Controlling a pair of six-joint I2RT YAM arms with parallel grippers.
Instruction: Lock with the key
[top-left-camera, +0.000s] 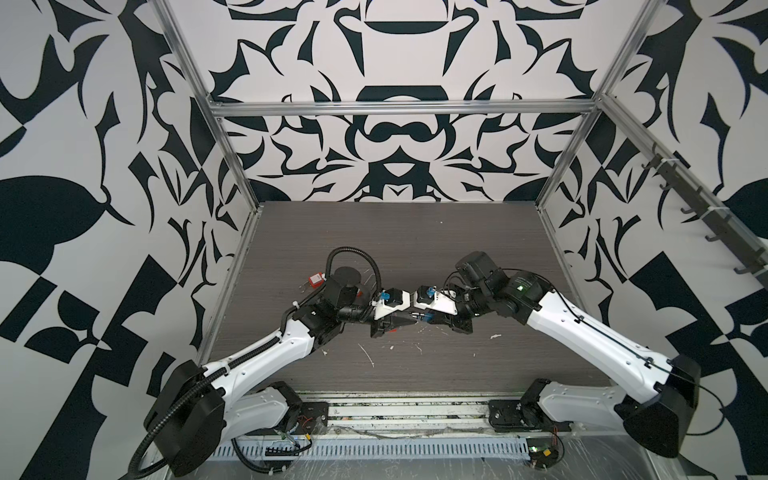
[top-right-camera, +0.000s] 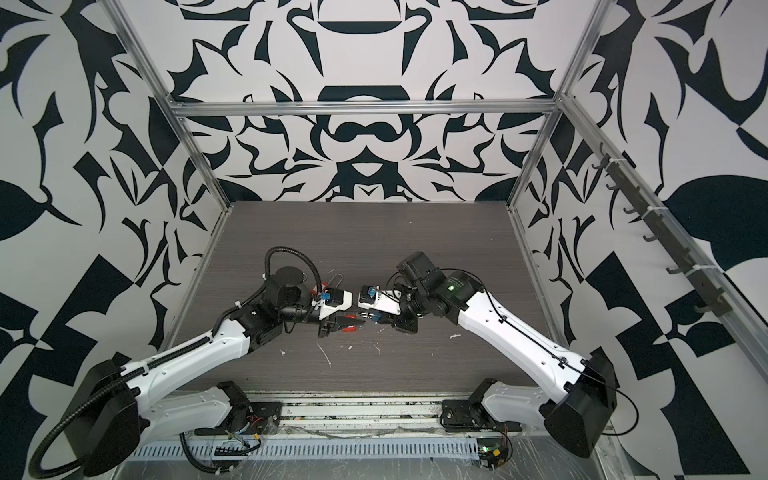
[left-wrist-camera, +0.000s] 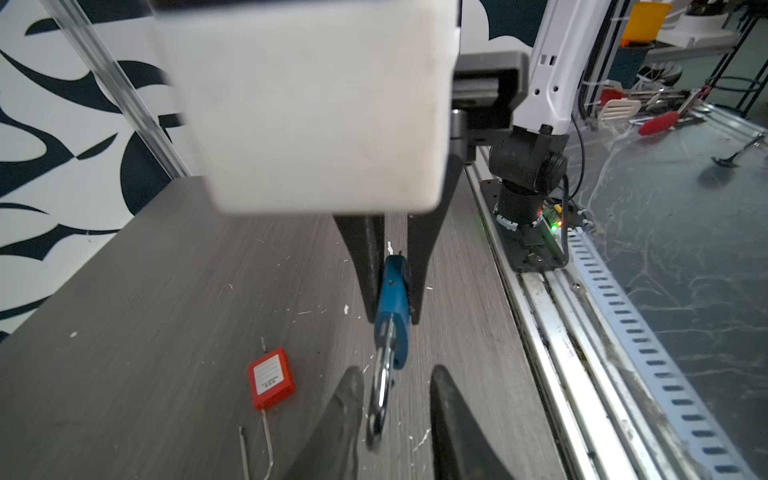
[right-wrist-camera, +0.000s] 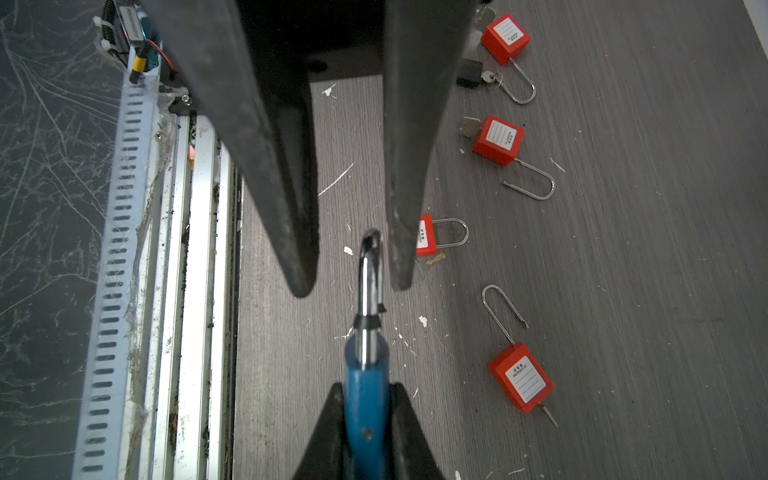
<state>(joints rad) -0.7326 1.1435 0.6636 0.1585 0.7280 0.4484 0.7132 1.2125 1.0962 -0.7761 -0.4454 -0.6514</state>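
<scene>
A blue padlock (right-wrist-camera: 365, 399) hangs above the table, and my right gripper (right-wrist-camera: 368, 388) is shut on its body. Its steel shackle (right-wrist-camera: 370, 274) points at my left gripper (left-wrist-camera: 395, 374), which is open. The shackle (left-wrist-camera: 382, 399) lies between the left fingers (left-wrist-camera: 345, 415) with a gap on each side. In both top views the two grippers meet tip to tip over the middle of the table, left gripper (top-left-camera: 409, 319) and right gripper (top-left-camera: 420, 318). No key shows in the blue padlock; its bottom end is hidden between my right fingers.
Several red padlocks lie on the grey table (right-wrist-camera: 665, 249): one (right-wrist-camera: 505, 37) with a black-headed key (right-wrist-camera: 471, 72) beside it, another (right-wrist-camera: 498, 141), a third (right-wrist-camera: 521, 378). A red padlock (top-left-camera: 316, 280) lies behind the left arm. The metal rail (right-wrist-camera: 195, 291) runs along the front edge.
</scene>
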